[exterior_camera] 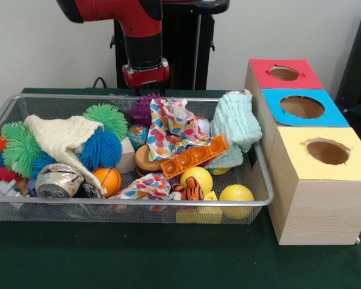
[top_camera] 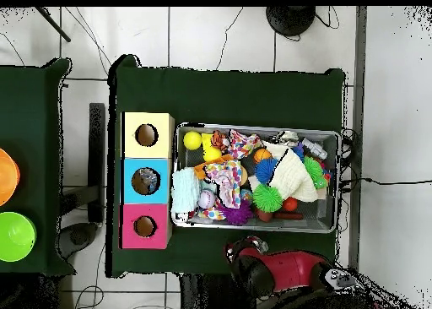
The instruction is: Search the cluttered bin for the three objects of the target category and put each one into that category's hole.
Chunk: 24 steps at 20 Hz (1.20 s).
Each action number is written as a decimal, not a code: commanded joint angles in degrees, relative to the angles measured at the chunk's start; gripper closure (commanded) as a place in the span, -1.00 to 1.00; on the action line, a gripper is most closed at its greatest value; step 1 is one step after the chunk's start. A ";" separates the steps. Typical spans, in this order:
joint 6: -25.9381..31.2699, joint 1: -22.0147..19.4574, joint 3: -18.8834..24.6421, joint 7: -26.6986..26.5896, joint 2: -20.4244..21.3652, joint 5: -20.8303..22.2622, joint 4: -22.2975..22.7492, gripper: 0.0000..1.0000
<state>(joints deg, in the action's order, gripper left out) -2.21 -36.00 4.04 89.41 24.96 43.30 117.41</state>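
Note:
The wire mesh bin (exterior_camera: 138,203) is packed with toys and cloths; it also shows in the overhead view (top_camera: 333,225). A wrinkled clear thing (exterior_camera: 0,188) lies at the bin's front left corner, perhaps a bottle; it is partly hidden. It shows greyish in the overhead view (top_camera: 314,147). No other clear bottle shows in the bin. The blue-topped box's hole (exterior_camera: 302,107) is on the right; from above (top_camera: 146,181) something pale shows inside it. My gripper (exterior_camera: 145,89) hangs behind the bin's far rim, apart from the clutter.
Red-topped (exterior_camera: 284,73) and yellow-topped (exterior_camera: 327,152) boxes flank the blue one. A silver can (exterior_camera: 57,180), spiky balls (exterior_camera: 102,149), a cream cloth (exterior_camera: 63,138), a mint cloth (exterior_camera: 233,123), an orange tray (exterior_camera: 194,156) and yellow balls (exterior_camera: 236,194) fill the bin.

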 commanded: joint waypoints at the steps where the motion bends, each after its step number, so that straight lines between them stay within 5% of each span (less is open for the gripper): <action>1: -2.82 -0.27 1.04 6.93 -0.59 -0.21 -7.69 -1.00; 3: -2.89 -0.21 1.04 6.65 -0.35 0.09 -7.69 -1.00; 4: -3.97 -1.15 1.95 6.31 -0.34 0.94 -7.50 1.00; 23: 0.17 -2.51 3.87 5.47 4.41 0.08 -4.87 1.00; 24: -0.36 -3.57 4.64 5.76 4.38 0.09 -4.51 -1.00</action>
<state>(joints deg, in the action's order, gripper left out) -2.27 -37.55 4.03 89.41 28.08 43.31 117.42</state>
